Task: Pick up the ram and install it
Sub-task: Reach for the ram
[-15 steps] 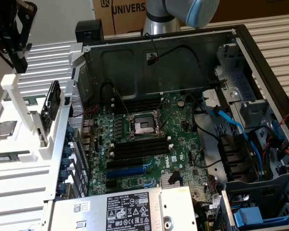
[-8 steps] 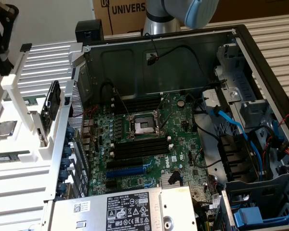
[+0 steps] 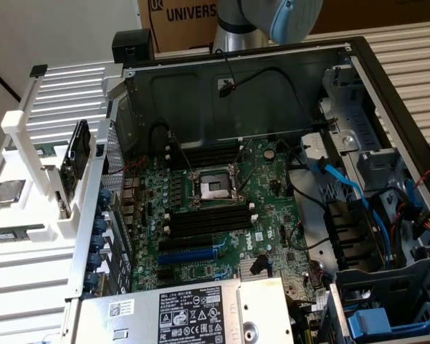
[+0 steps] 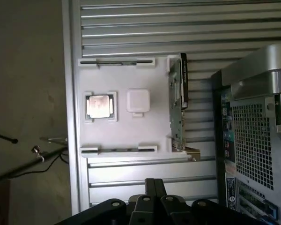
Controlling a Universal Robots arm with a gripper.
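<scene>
Below the pincer [image 4: 151,182], well apart from it, sits the white fixture [image 4: 131,131] on the ribbed counter [image 4: 145,28]. The ram [image 4: 116,62] looks to be the thin dark strip standing on edge in one fixture slot, farther from the pincer than the CPU chip [image 4: 99,106]. Nothing picked up yet, so pick + install are both left. Mem slots [image 3: 208,218] on the motherboard [image 3: 265,186] look empty. Pincer is narrow, tips together, holding nothing. Arm [image 3: 279,18] is high, w/ wrist aimed straight down over the fixture. PC case [image 4: 253,140] is off to one side of the pincer.
</scene>
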